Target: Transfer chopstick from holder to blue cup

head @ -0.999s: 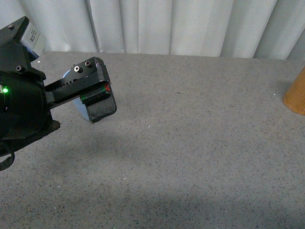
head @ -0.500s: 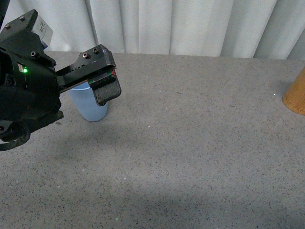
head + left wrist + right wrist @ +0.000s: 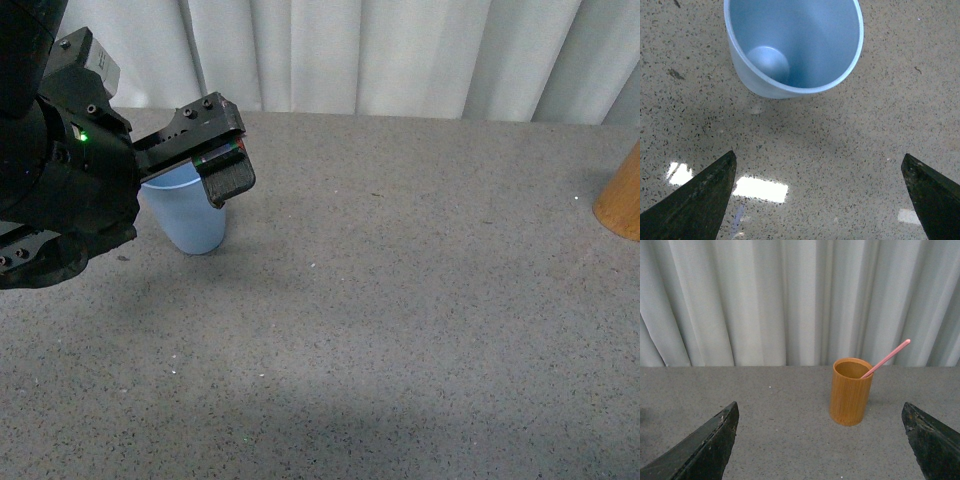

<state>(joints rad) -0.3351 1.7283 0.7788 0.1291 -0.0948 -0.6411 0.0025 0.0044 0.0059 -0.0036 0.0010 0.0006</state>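
Right hand (image 3: 819,403) (fingers spread, empty) faces the chopstick (image 3: 886,359) leaning in the holder (image 3: 850,392), well apart.

Light blue cup (image 3: 190,225) — paler rim, orange-brown holder (image 3: 850,395), salmon-pink chopstick (image 3: 888,357), grey speckled table (image 3: 420,320), white curtain (image 3: 400,55)

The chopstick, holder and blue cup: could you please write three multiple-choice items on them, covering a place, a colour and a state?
1. The chopstick stands: A in the blue cup; B in the holder; C in the left gripper.
2. The holder is: A green; B white; C orange-brown.
3. The left gripper's jaws are: A open and empty; B shut on the blue cup; C shut on the chopstick.
Answers: 1 B, it leans on the holder's rim; 2 C, the right wrist view shows it; 3 A, the tips stand wide apart.
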